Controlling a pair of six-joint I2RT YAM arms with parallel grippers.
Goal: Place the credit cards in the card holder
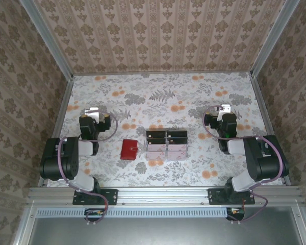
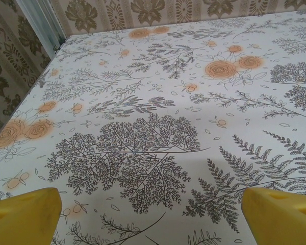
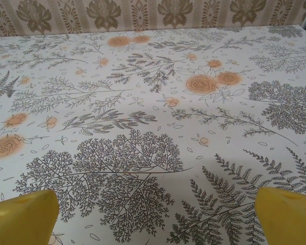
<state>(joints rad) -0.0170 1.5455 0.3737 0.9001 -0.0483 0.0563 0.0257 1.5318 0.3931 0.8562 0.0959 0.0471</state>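
1. The red wallet (image 1: 128,149) lay closed near the middle of the bench (image 1: 158,92), slightly toward its near edge. It sat just left of the tray (image 1: 167,131) that held the credit cards (image 1: 156,149), dark ones in the far row and pale ones nearer.
2. The left jaws and the right jaws both stood wide open and empty, one toward each side edge, well apart from wallet and cards.
3. You could expect the cards to be light, stiff and slick, so a pinch across a lifted short edge seemed the best hold. The wallet looked soft and likely to slide, so it probably needed pinning open.
4. The overhead view gave you the layout. The wrist views gave you the yellow left fingertips (image 2: 25,212) and right fingertips (image 3: 23,214) spread above flowered cloth.
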